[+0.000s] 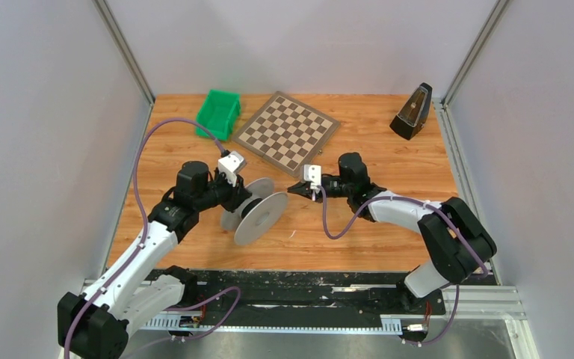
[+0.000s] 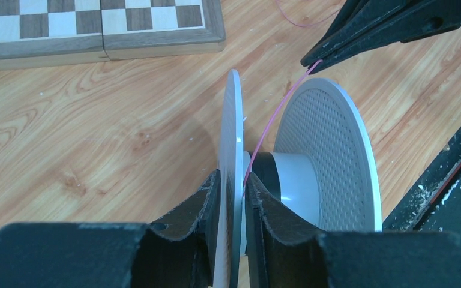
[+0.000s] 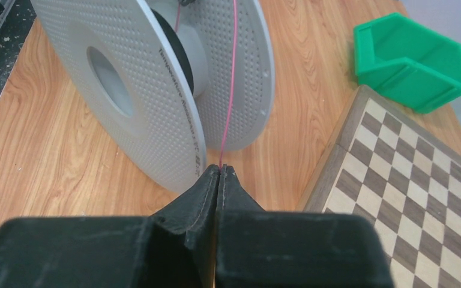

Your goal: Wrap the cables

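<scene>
A grey spool (image 1: 258, 213) with two round flanges stands on edge at the table's middle. My left gripper (image 2: 233, 191) is shut on its near flange (image 2: 233, 138), holding it upright. A thin pink cable (image 2: 279, 105) runs from the spool's hub up to my right gripper (image 3: 221, 170), which is shut on the cable (image 3: 231, 84) just right of the spool. In the top view the right gripper (image 1: 299, 190) sits close to the spool's right side. The right gripper's black fingers (image 2: 390, 27) show in the left wrist view above the spool.
A chessboard (image 1: 287, 129) lies at the back centre and a green bin (image 1: 219, 112) to its left. A black metronome (image 1: 412, 112) stands at the back right. A black strip (image 1: 306, 288) runs along the near table edge.
</scene>
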